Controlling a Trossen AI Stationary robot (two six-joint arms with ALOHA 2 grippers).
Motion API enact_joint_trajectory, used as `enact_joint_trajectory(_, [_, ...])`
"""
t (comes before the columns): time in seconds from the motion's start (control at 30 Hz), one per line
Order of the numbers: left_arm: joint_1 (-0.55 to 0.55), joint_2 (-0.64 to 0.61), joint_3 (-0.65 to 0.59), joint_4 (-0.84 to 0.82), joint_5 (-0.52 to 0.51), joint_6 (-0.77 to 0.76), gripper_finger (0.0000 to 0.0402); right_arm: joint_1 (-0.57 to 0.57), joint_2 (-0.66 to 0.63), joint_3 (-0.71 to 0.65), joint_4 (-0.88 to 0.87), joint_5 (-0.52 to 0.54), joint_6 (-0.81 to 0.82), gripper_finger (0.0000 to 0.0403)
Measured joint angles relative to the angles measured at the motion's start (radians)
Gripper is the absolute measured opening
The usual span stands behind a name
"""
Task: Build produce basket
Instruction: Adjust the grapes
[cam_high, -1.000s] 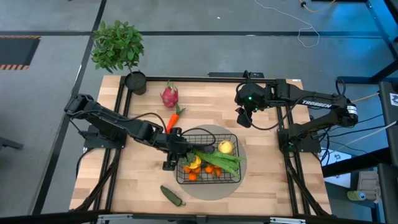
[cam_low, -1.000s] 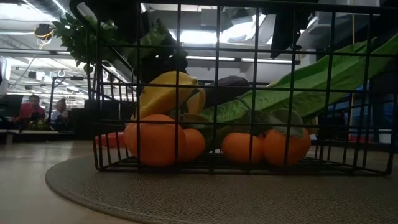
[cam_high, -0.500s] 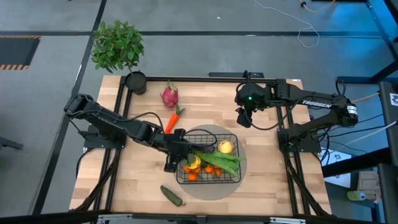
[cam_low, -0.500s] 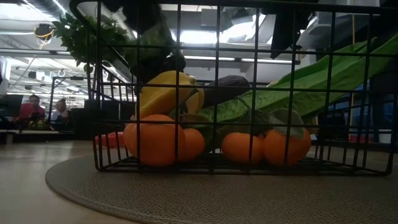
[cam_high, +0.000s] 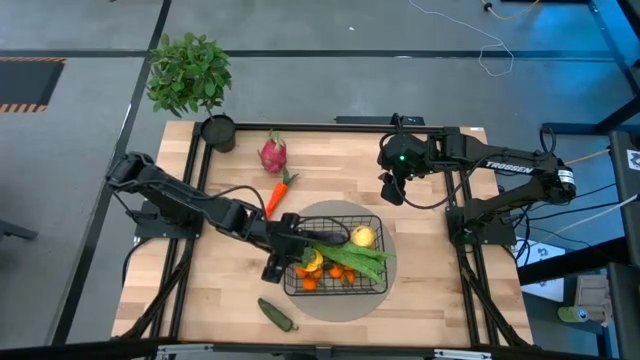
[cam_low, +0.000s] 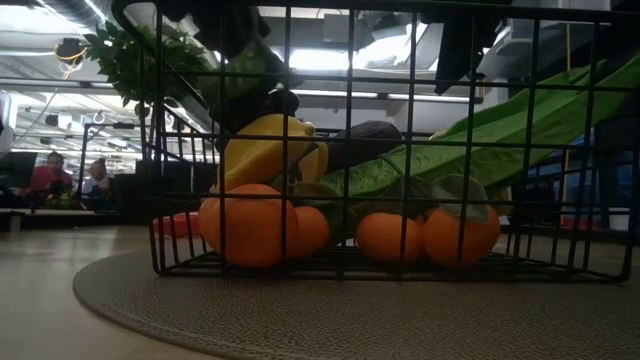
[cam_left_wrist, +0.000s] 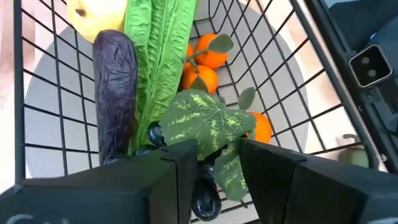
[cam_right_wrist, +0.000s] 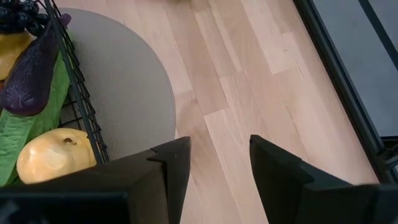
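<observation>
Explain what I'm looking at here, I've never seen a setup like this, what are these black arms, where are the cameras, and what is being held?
These are two robot arms at a wooden table. One camera looks straight down, one sits at table height, and one rides on each wrist, looking past that arm's fingers. In the middle, a black wire-mesh basket stands on a flat grey round mat. It holds orange tangerines, a yellow lemon and a purple eggplant. A pink dragon fruit, an orange carrot and a green cucumber lie outside it. The left end effector is over the basket, gripping a dark grape bunch with a green leaf. The right end effector waits open at the table's far right.
</observation>
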Motion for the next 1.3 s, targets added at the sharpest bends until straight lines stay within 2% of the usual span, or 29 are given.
enact_joint_trajectory(0.43, [0.000, 0.046, 0.002, 0.029, -0.030, 0.003, 0.0107, 0.000, 0.000, 0.000, 0.003, 0.000, 0.001, 0.0155])
enact_joint_trajectory(0.53, [0.000, 0.046, 0.002, 0.027, -0.031, 0.003, 0.0077, 0.000, 0.000, 0.000, 0.004, 0.000, 0.000, 0.0155])
enact_joint_trajectory(0.6, [0.000, 0.046, 0.002, 0.028, -0.036, 0.004, 0.0042, 0.000, 0.000, 0.000, 0.004, 0.000, -0.001, 0.0155])
enact_joint_trajectory(0.7, [-0.012, 0.046, 0.002, 0.036, -0.112, 0.046, 0.0008, 0.000, 0.000, 0.000, 0.004, 0.000, -0.001, 0.0155])
enact_joint_trajectory(0.77, [-0.020, 0.040, 0.001, 0.044, -0.139, 0.083, 0.0003, 0.000, 0.000, 0.000, 0.004, 0.000, -0.001, 0.0155])
enact_joint_trajectory(1.07, [-0.026, -0.015, 0.000, 0.182, -0.140, 0.158, 0.0000, 0.000, 0.000, 0.000, 0.009, 0.000, -0.002, 0.0155])
enact_joint_trajectory(1.2, [-0.026, -0.039, 0.001, 0.253, -0.126, 0.207, 0.0000, 0.000, 0.000, 0.000, 0.009, 0.001, -0.002, 0.0155])
enact_joint_trajectory(1.3, [-0.026, -0.044, 0.000, 0.239, -0.079, 0.193, 0.0000, 0.000, 0.000, 0.000, 0.009, 0.000, -0.003, 0.0155])
